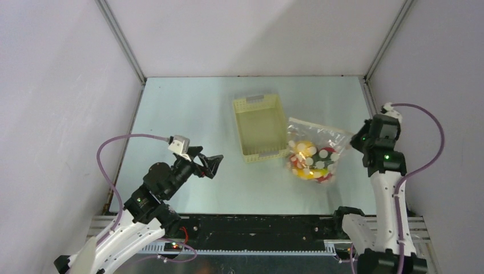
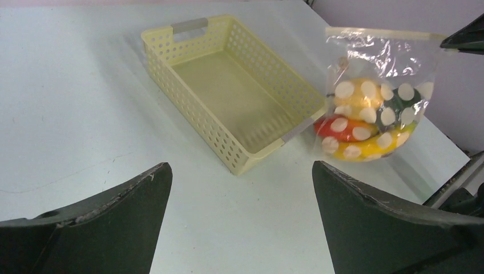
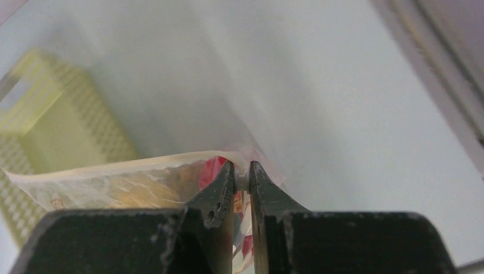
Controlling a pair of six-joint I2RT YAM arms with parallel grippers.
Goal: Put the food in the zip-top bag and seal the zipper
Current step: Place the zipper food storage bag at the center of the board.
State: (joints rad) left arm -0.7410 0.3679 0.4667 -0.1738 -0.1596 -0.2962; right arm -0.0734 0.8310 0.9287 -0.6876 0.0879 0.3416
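The zip-top bag lies right of the basket with the food inside. In the left wrist view the bag holds an orange-yellow round piece, a red piece, a yellow banana and a dark green piece. The zipper runs along its top edge. My right gripper is shut on the right end of the zipper and holds that corner up. My left gripper is open and empty, over bare table left of the basket, with its fingers wide apart.
A pale yellow perforated basket stands empty at the table's middle, its right side touching the bag; it also shows in the left wrist view and the right wrist view. Grey walls enclose the table on three sides.
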